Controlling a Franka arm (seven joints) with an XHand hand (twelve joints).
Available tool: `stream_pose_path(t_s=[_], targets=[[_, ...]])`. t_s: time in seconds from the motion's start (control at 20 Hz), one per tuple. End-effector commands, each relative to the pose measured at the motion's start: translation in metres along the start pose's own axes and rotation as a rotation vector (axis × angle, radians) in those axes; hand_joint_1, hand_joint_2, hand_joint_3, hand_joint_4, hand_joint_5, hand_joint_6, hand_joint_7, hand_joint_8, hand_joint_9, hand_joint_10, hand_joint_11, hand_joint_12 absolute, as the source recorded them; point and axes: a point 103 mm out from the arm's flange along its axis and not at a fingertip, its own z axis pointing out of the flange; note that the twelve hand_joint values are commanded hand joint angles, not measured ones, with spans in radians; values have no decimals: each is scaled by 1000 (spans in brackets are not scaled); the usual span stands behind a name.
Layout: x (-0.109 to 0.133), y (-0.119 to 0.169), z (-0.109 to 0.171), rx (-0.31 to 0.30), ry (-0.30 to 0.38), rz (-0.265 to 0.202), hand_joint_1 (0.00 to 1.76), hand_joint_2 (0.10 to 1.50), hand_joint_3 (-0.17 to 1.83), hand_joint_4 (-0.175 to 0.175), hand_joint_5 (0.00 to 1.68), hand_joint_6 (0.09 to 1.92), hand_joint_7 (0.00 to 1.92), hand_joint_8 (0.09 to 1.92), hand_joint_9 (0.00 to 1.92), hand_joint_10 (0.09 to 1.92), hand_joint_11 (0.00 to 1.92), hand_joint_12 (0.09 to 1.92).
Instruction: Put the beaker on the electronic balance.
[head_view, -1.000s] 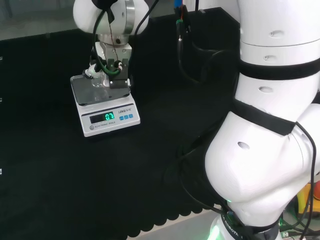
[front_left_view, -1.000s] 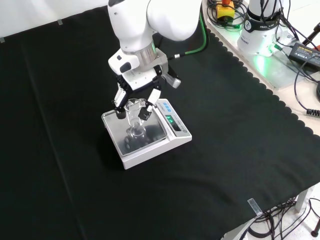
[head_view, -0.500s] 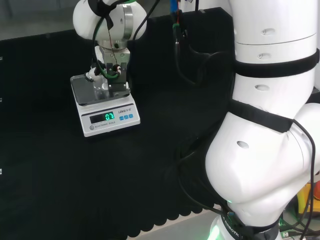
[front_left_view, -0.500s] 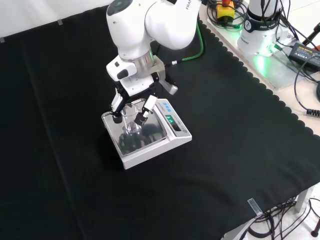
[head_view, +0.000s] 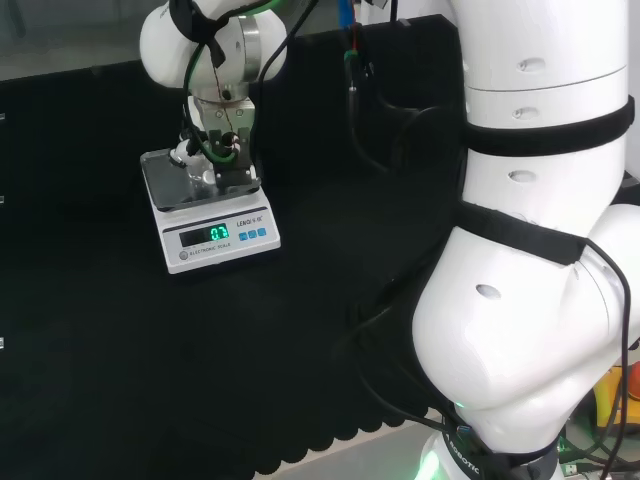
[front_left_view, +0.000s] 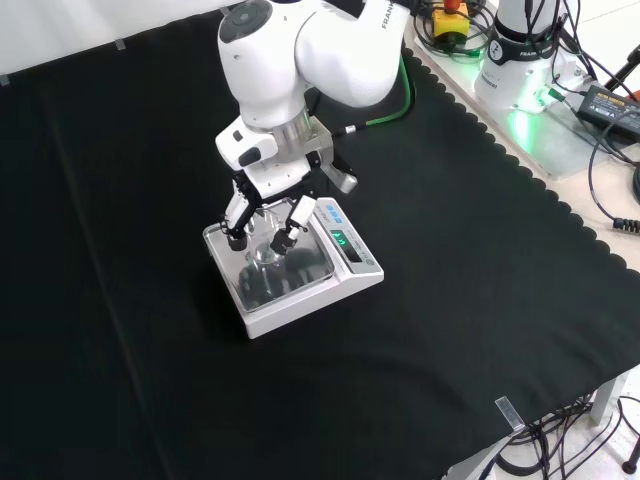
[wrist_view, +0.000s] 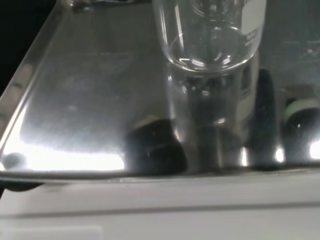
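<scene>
Over the balance pan: you see the clear beaker (wrist_view: 207, 35) held upright just above the steel plate of the electronic balance (front_left_view: 300, 275)
Hand: the hand (front_left_view: 262, 215) hangs over the pan, fingers spread either side of the beaker
Contact: the fingertips hold the glass
Hard to make out: the beaker's outline in the front view
Counter: black cloth (front_left_view: 480, 300)

A robot lab: black-clothed bench (front_left_view: 480, 290), electronic balance (front_left_view: 300, 275), glass beaker (wrist_view: 210, 35)
</scene>
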Motion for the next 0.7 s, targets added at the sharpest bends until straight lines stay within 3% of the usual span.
stream_pose_path(t_s=[0.05,0.35,0.7], targets=[[2,1,0,16,-17,4,1228,1168,-175,-155,749,786,891,755,1355,156,1375,606],[1,2,-1,27,-19,9,1093,1113,-175,-137,695,806,821,783,1385,138,1511,566],[4,0,-2,26,-44,0,963,1035,-175,-102,612,823,756,813,1260,122,1332,716]])
